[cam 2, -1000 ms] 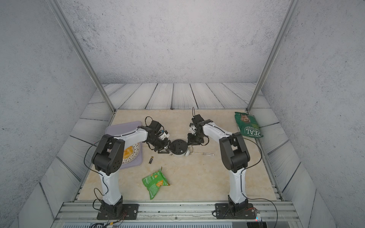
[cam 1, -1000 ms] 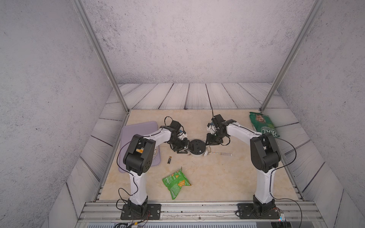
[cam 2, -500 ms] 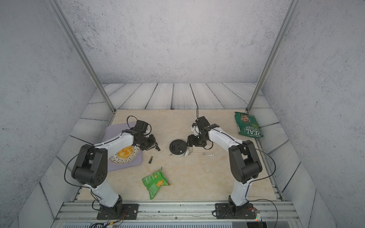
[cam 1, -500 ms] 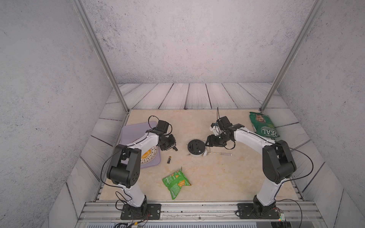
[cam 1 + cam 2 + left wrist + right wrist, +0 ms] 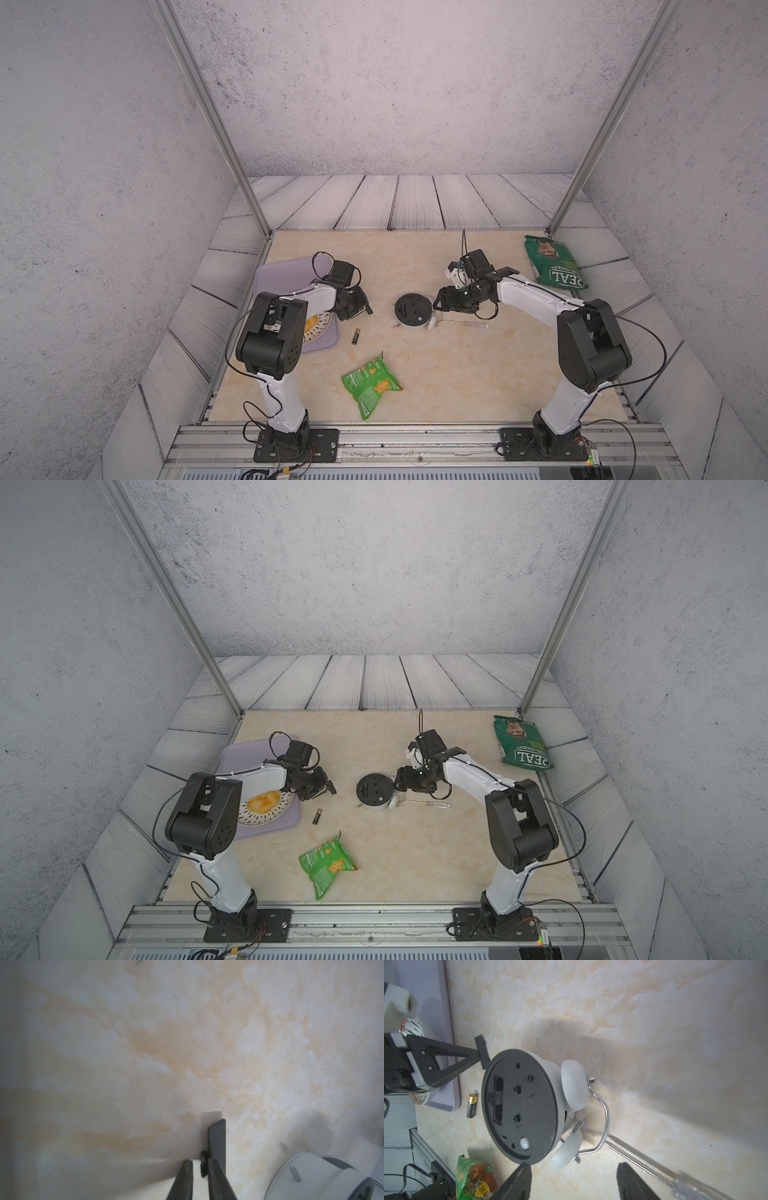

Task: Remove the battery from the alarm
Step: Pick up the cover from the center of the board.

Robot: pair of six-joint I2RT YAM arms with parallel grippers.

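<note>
The battery (image 5: 471, 1105) looks light, hard and apt to roll; we'd pinch it mid-barrel. Our left gripper (image 5: 200, 1165) nips a black cover (image 5: 217, 1138), our right gripper (image 5: 574, 1178) gapes empty

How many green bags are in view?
2. The light green bag lies near the front, about midway across; the dark green bag lies at the far right corner. No other shows.

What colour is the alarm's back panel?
Black; the back panel shows best in the right wrist view.
</note>
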